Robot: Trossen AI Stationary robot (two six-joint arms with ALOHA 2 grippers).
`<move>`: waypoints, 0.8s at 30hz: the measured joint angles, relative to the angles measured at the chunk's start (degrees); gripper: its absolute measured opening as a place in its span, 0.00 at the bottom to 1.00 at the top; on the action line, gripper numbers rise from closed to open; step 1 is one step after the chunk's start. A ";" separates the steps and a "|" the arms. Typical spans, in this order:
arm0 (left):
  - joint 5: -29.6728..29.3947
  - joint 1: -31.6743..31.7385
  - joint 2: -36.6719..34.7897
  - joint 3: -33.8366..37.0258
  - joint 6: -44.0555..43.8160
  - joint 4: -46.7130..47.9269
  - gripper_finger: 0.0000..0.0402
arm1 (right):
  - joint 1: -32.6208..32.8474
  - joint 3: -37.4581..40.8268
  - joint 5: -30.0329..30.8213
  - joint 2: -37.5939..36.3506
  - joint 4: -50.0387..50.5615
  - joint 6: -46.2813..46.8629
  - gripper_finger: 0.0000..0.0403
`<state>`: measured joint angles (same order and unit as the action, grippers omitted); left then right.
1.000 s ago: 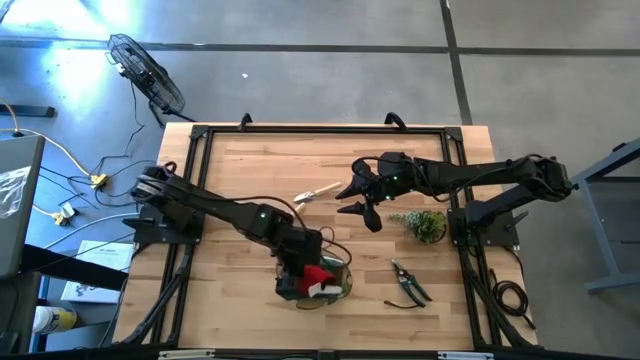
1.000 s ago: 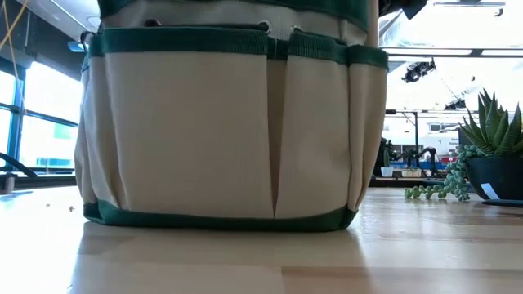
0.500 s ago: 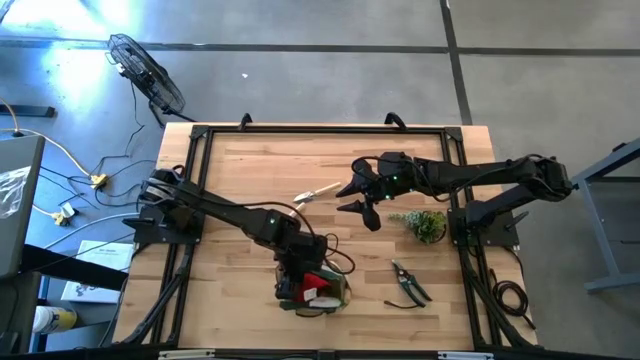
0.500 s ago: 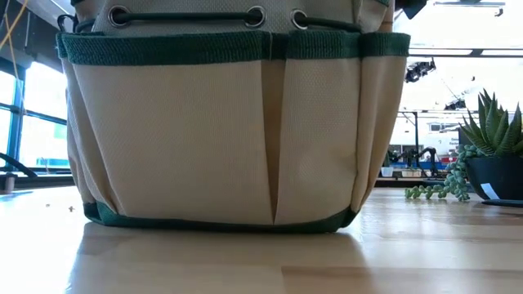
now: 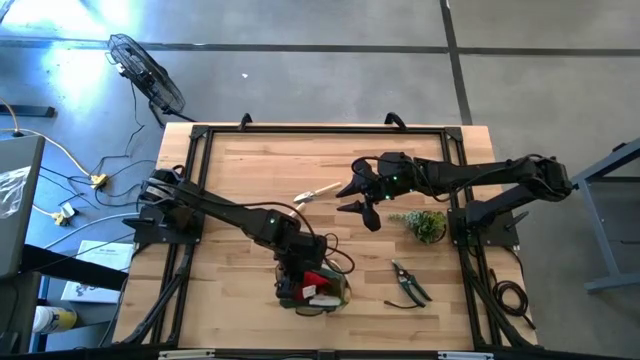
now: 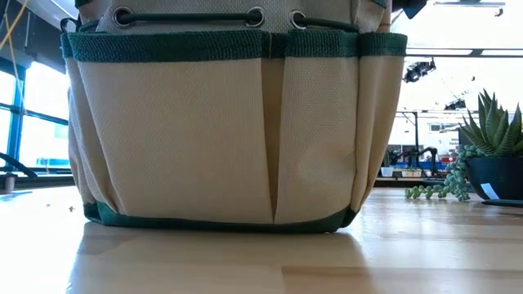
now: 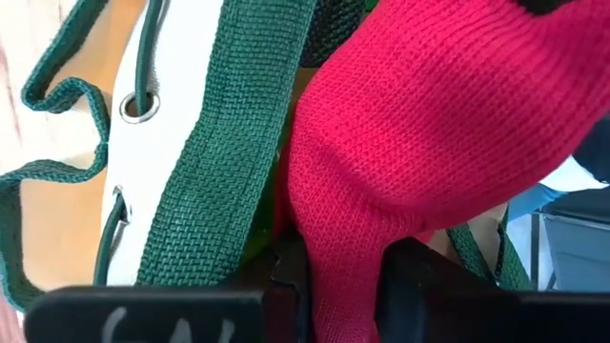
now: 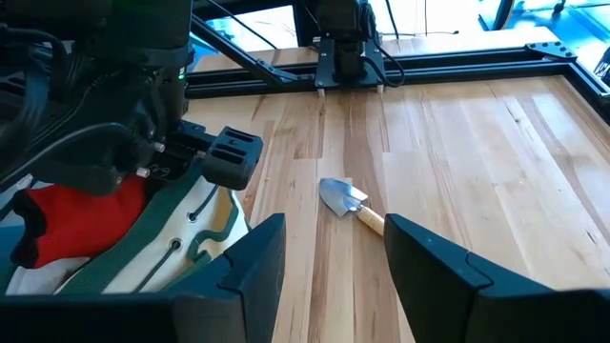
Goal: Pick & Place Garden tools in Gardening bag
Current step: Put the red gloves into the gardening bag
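One soft red glove (image 7: 429,124), which we judge light and floppy, hangs pinched in our left gripper (image 5: 300,285) over the bag (image 5: 335,293) near us, while our right gripper (image 5: 358,196) waits open farther off.

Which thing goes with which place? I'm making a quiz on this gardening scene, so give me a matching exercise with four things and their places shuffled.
Things:
1. red glove
2. trowel
3. pruning shears
4. potted plant

Places:
A. on the table beside the right arm's base
B. on the table's near part, right of the gardening bag
C. held by the left end effector over the bag
D. mid-table, just left of the open right end effector

Pairs: 1-C, 2-D, 3-B, 4-A
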<state>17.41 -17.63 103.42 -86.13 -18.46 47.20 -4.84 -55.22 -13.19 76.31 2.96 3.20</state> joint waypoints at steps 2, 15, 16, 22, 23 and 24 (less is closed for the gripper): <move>-0.29 0.00 0.02 0.00 -0.12 0.15 0.19 | 0.00 0.00 -0.01 0.00 0.11 -0.02 0.42; -5.82 0.05 0.09 0.07 0.09 1.67 0.50 | 0.00 0.00 -0.03 0.00 0.26 -0.26 0.42; -5.91 0.07 0.09 0.07 0.00 1.91 0.52 | 0.00 0.00 -0.03 0.00 0.28 -0.26 0.42; -7.24 0.04 0.10 0.07 -0.72 2.96 0.61 | 0.00 0.00 -0.03 0.00 0.28 -0.26 0.42; -7.06 0.04 0.10 0.07 -0.70 2.97 0.62 | 0.00 0.00 -0.03 0.00 0.28 -0.26 0.42; -6.93 0.04 0.11 0.07 -0.70 2.96 0.62 | 0.00 0.00 -0.03 0.00 0.28 -0.26 0.42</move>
<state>10.48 -17.58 103.52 -86.06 -19.16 50.16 -4.84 -55.22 -13.21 76.31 3.25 2.94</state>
